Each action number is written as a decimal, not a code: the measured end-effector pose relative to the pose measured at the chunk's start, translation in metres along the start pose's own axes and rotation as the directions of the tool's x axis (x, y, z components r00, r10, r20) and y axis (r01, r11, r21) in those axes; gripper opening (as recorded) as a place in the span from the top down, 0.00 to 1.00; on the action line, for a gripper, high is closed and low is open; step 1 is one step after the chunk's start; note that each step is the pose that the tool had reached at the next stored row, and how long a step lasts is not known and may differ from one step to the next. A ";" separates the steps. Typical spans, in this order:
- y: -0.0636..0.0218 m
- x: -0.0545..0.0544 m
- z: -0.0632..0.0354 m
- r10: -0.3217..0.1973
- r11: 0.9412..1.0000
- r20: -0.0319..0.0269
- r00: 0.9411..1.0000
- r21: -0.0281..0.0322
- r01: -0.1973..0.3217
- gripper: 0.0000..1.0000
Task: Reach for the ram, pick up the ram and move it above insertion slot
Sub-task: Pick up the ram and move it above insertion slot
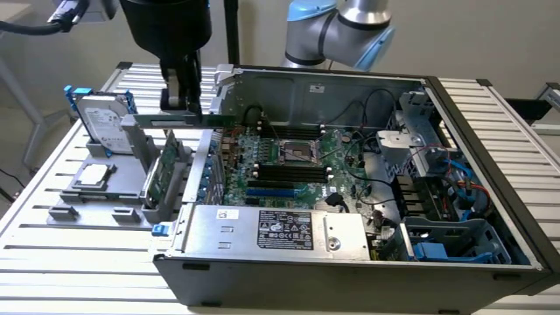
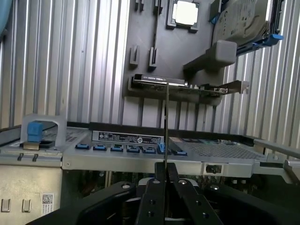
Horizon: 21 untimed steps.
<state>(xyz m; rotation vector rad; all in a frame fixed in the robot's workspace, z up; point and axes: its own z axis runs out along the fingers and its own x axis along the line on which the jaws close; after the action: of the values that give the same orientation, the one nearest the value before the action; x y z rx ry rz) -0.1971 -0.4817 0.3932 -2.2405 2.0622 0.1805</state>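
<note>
On the exterior view's left sits the grey holder tray point(image 1: 88, 197) with the hard drive point(image 1: 101, 123) standing in it and the bigger green card point(image 1: 160, 172) upright beside it. Just above that card is my claw point(image 1: 182, 98), pressed together and pinching the ram point(image 1: 188, 121), which hangs level in the air over the tray's inner edge, its far end reaching toward the wall of the open computer case point(image 1: 490, 164). Further to the exterior view's right lie the board's dark memory slots point(image 1: 284, 172), well apart from the ram. From my wrist, the ram point(image 2: 166, 122) runs edge-on as a thin line out of my claw point(image 2: 165, 180).

I judge the stick light, stiff and thin, and brittle if twisted; the chips and contacts are best left alone, so the bare long edges near the middle are the place to grip. My fingertips are hard to make out against the dark claw body, and I cannot tell which slot is free.
</note>
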 end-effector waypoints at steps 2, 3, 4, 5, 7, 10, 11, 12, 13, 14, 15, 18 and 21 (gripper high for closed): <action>-0.0091 0.001 -0.0003 0.000 1.000 0.000 1.000 0.000 0.000 0.87; -0.0137 0.001 -0.0004 0.000 1.000 0.000 1.000 0.000 0.000 0.87; -0.0182 0.001 -0.0005 0.000 1.000 0.000 1.000 0.000 0.000 0.87; -0.0227 0.002 -0.0006 0.000 1.000 0.000 1.000 0.000 0.000 0.87; -0.0319 0.002 -0.0007 0.000 1.000 0.000 1.000 0.000 0.000 0.87; -0.0456 0.003 -0.0008 0.000 1.000 0.000 1.000 0.000 0.000 0.87; -0.0501 0.002 -0.0007 0.000 1.000 0.000 1.000 0.000 0.000 0.87; -0.0545 0.002 -0.0006 0.000 1.000 -0.001 1.000 0.000 0.000 0.87; -0.0586 0.001 -0.0004 0.000 1.000 -0.002 1.000 0.000 0.000 0.87; -0.0623 0.000 -0.0001 0.000 1.000 -0.004 1.000 0.000 0.000 0.87; -0.0660 -0.002 0.0002 0.000 1.000 -0.006 1.000 -0.001 0.000 0.87; -0.0766 -0.005 0.0010 0.000 1.000 -0.011 1.000 -0.001 0.000 0.87; -0.0869 -0.010 0.0018 0.000 1.000 -0.018 1.000 -0.002 0.000 0.87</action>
<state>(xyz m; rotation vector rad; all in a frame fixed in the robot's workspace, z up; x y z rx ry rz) -0.1113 -0.4648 0.3917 -2.2508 2.0719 0.1628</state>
